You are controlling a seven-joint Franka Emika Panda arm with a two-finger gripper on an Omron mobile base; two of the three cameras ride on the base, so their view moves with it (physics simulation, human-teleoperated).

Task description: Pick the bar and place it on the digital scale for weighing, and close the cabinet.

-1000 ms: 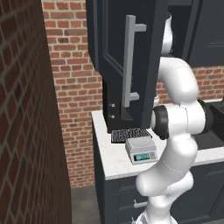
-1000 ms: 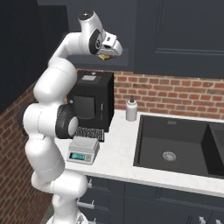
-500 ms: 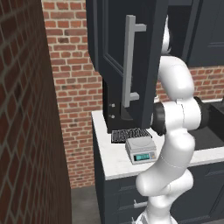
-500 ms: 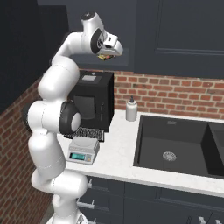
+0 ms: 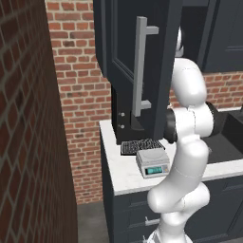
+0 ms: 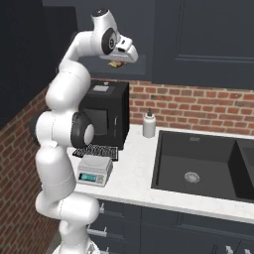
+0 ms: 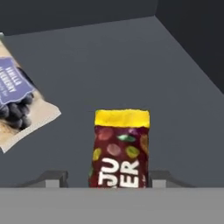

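- my two-finger claw is raised up inside the tall dark navy-grey wall cabinet, whose panelled door with the long grey bar handle stands open.
- my fingers stand spread, one on each side of the small reddish-brown bar with a yellow end; whether they touch it i cannot tell.
- the bar lies flat on the grey cabinet shelf, with a pale packet with a blue label near it.
- from the right base view the bar shows just under my claw.
- the small light-grey square digital scale sits on the white counter, its platform bare, just in front of a dark ribbed tray and a black boxy appliance.
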